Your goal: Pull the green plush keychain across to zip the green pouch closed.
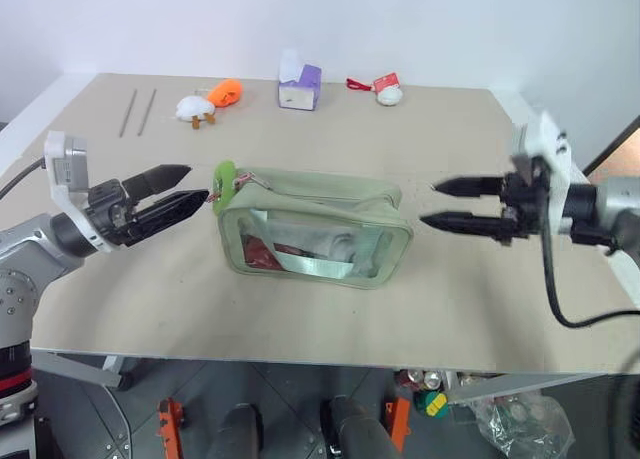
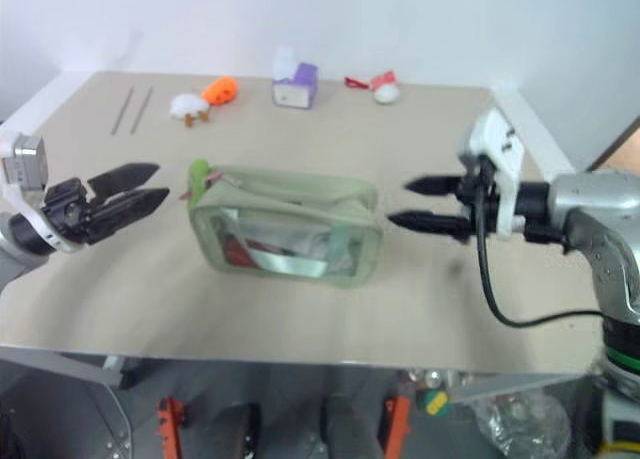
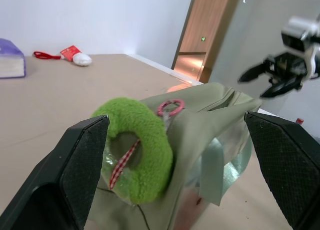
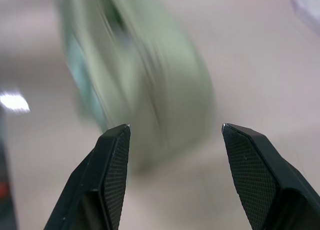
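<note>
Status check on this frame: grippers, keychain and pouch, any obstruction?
Left gripper open, just short of green plush keychain. Right gripper open, clear of green pouch. Keychain at pouch's left end. Nothing in the way.

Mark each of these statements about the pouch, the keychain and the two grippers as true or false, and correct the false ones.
1. The green plush keychain sits at the end of the green pouch nearest the left gripper. True.
2. The right gripper is clamped on the pouch. False: its fingers are apart and clear of the pouch.
3. The left gripper holds the keychain. False: it is open, with the keychain between its spread fingers but not pinched.
4. A purple and white box stands at the far side of the table. True.
5. The pouch lies flat on its clear panel. False: it stands upright.
</note>
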Controlling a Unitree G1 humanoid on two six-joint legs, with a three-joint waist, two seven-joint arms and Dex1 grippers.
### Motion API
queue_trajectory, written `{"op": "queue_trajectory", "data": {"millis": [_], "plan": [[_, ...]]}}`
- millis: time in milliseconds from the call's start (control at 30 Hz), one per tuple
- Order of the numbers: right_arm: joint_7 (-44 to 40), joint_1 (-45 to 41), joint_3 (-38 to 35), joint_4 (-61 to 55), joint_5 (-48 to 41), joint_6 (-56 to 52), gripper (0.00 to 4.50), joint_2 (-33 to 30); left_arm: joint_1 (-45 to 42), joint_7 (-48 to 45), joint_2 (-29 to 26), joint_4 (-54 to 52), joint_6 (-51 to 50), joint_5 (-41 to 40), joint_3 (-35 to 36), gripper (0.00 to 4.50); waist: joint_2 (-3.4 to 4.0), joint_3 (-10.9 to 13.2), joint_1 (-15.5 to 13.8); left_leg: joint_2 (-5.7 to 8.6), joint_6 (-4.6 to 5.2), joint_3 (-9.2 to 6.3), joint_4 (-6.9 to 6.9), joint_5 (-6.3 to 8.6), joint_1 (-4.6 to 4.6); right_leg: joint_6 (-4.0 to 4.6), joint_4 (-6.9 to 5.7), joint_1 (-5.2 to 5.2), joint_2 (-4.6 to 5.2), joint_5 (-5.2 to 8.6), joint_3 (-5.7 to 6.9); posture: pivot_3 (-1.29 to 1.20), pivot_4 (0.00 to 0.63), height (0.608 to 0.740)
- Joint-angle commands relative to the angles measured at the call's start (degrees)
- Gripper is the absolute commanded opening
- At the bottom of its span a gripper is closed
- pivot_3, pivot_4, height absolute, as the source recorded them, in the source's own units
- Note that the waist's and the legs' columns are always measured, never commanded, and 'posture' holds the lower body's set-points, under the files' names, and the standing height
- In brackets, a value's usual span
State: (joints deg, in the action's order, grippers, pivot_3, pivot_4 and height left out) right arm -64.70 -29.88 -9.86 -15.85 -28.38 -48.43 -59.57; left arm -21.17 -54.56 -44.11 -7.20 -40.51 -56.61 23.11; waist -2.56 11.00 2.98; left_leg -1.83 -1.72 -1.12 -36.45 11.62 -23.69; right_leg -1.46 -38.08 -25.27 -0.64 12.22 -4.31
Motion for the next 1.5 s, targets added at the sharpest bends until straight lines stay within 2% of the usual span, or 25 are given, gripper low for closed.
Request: {"op": "queue_trajectory", "data": {"millis": [33,167,333,633,800,1133,1233,1333,1367,1433,1500], "plan": [[-0.2,0.4,-0.7,0.4,0.9,3.7,2.99,-1.5,-0.9,-0.7,-1.1,0.0,-0.2,-0.4,1.3,4.5,0.0,0.0,0.3,-0.01,0.0,0.04,0.0,0.0,0.07,-0.03,-0.01,0.02,-0.01,-0.03,-0.03,0.0,0.15,0.74],[0.1,2.0,1.9,-1.1,0.9,4.2,2.99,-0.7,-0.9,-0.5,-0.9,0.2,-0.3,-0.3,0.9,4.5,0.0,0.0,0.3,-0.03,0.0,-0.01,0.0,0.0,0.21,0.08,-0.03,0.12,-0.07,0.01,-0.03,0.0,0.15,0.74],[0.7,-0.3,2.6,-3.3,-3.2,1.9,2.99,1.4,-0.7,-0.5,-0.8,0.1,-0.7,-0.4,1.0,4.5,0.0,0.0,0.3,0.01,-0.01,0.06,0.0,-0.01,0.17,0.07,-0.02,0.11,-0.02,0.01,-0.11,0.0,0.15,0.74],[2.8,-4.1,6.5,-4.1,-5.3,0.0,2.99,5.2,-0.6,-0.5,-0.5,-2.6,-2.7,-2.4,0.7,4.5,0.0,0.0,0.2,0.01,-0.01,0.02,0.0,-0.01,0.15,0.03,-0.02,0.11,-0.03,0.01,-0.09,0.0,0.15,0.74],[3.9,-4.8,8.4,-5.4,-6.2,-0.8,2.99,6.8,-2.1,-1.7,-1.4,-6.3,-5.4,-5.4,-0.1,4.5,0.0,0.0,0.1,0.01,-0.01,0.01,0.0,0.0,0.11,-0.08,-0.02,0.09,-0.03,-0.03,-0.08,0.0,0.15,0.74],[5.6,-4.6,10.5,-5.6,-6.0,-0.6,2.99,9.0,-3.3,-6.8,-5.4,-8.8,-6.2,-3.4,-4.3,4.5,0.0,0.0,0.0,0.01,-0.01,-0.01,0.0,0.0,0.11,-0.06,-0.02,0.09,-0.04,-0.03,-0.07,0.0,0.15,0.74],[5.7,-4.1,10.8,-5.7,-5.7,0.0,2.27,9.1,-4.1,-7.6,-6.1,-7.8,-5.2,-1.9,-4.8,4.5,0.0,0.0,0.0,0.01,-0.01,-0.02,0.01,0.0,0.12,-0.05,-0.02,0.09,-0.05,-0.02,-0.07,0.0,0.15,0.74],[5.8,-3.7,10.8,-5.8,-5.7,0.3,1.06,9.0,-5.3,-7.1,-5.3,-5.7,-4.5,-1.5,-3.8,4.5,0.0,0.0,-0.1,0.01,-0.01,-0.03,0.0,-0.01,0.12,0.01,-0.02,0.09,-0.05,0.01,-0.06,0.0,0.15,0.74],[5.7,-3.7,10.8,-5.9,-5.8,0.5,0.97,9.1,-5.8,-6.4,-4.7,-4.7,-4.4,-2.0,-3.0,4.5,0.0,0.0,-0.1,0.01,0.0,-0.02,0.0,-0.01,0.12,0.01,-0.02,0.09,-0.05,0.01,-0.06,0.0,0.15,0.74],[5.7,-3.6,10.8,-5.9,-5.8,0.7,0.2,9.1,-6.8,-5.0,-3.6,-2.7,-4.6,-3.5,-1.2,4.5,0.0,0.0,0.0,0.01,-0.01,-0.02,0.0,0.0,0.13,0.01,-0.02,0.09,-0.05,0.01,-0.06,0.0,0.15,0.74],[5.5,-3.4,10.8,-5.9,-5.8,1.1,0.04,9.1,-8.2,-2.4,-2.1,0.4,-4.6,-4.9,1.3,4.5,0.0,0.0,-0.1,-0.01,-0.01,-0.01,0.0,0.0,0.13,-0.06,-0.03,0.09,-0.06,-0.03,-0.06,0.0,0.15,0.74]]}}
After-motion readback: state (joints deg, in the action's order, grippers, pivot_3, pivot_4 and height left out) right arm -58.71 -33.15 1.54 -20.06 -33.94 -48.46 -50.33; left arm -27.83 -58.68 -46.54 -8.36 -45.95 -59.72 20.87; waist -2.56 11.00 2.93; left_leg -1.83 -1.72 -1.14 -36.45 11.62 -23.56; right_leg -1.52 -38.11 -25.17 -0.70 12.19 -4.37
